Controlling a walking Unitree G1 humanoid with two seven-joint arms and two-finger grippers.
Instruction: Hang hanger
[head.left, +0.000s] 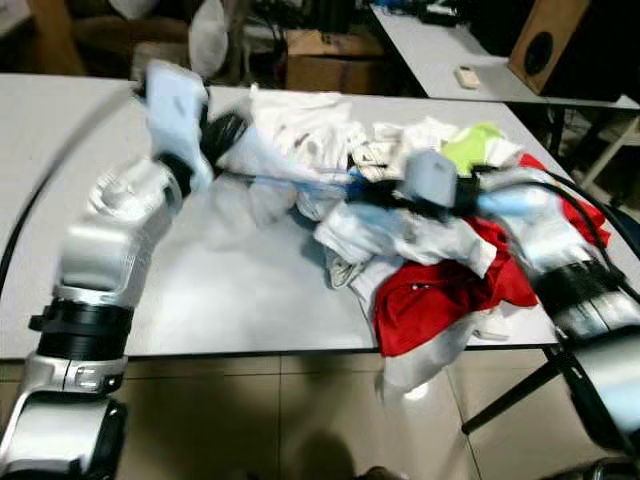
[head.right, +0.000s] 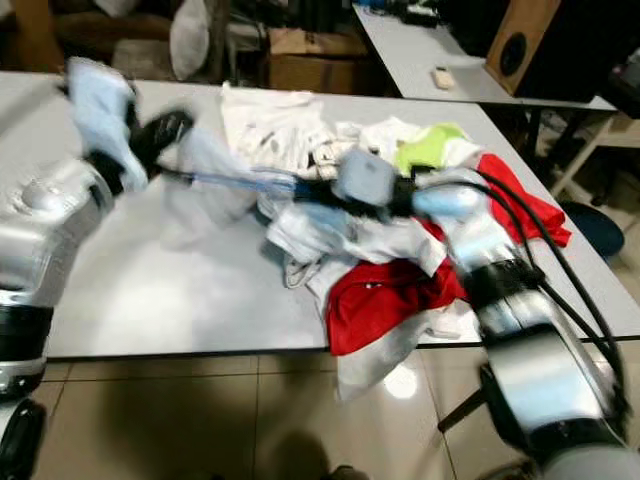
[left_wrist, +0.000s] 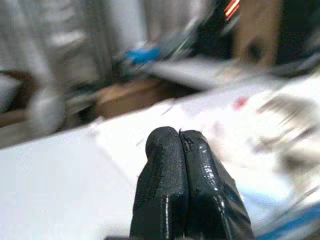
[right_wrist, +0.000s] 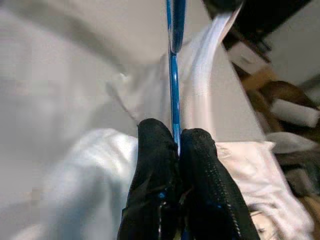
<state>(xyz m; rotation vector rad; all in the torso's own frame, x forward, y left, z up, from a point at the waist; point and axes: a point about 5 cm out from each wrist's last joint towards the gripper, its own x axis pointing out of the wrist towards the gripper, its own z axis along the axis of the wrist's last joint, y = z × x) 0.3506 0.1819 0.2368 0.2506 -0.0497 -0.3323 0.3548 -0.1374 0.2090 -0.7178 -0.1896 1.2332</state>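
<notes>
The right gripper (right_wrist: 176, 145) has its two black fingers pinched tight on a thin blue hanger (right_wrist: 173, 75), the bar running out between the pads and away over the table (head.left: 250, 290). From the head views the hanger (head.right: 245, 181) stretches level above the tabletop towards the left arm, with a pale, blurred garment (head.right: 205, 185) draped or trailing from it, though the smear makes it hard to say how it sits. The left gripper (left_wrist: 181, 150) is up by the far end of that bar, its fingers pressed together on nothing I can make out; whether it touches the hanger or the cloth I cannot tell.

Beside the right arm lies the heap of clothes (head.left: 420, 240), white, lime and red (head.left: 440, 295), spilling over the table edge.

What worries me is the hold: the bar is thin and smooth and caught only at the fingertips, so a quick swing could let it twist or slide out. The trailing cloth could also snag the heap and drag shirts off the edge, or slip from the hanger altogether. The left arm looks to be moving fast, which makes each of these likelier
</notes>
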